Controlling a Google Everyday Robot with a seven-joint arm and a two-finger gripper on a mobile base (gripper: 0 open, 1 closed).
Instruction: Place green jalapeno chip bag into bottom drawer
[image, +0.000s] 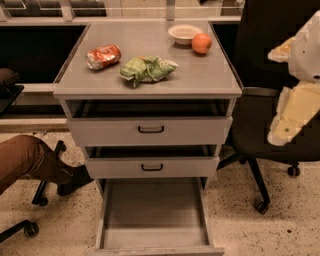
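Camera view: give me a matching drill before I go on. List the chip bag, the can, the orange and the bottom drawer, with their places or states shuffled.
1. green jalapeno chip bag
2. crushed can
3. orange
4. bottom drawer

A. pulled out, low by the floor
B. back right of the cabinet top, beside the white bowl
C. middle of the cabinet top, near the front
D. left side of the cabinet top

Pairs: 1-C, 2-D, 3-B, 4-A.

The gripper is off to the right of the cabinet, well apart from the bag.
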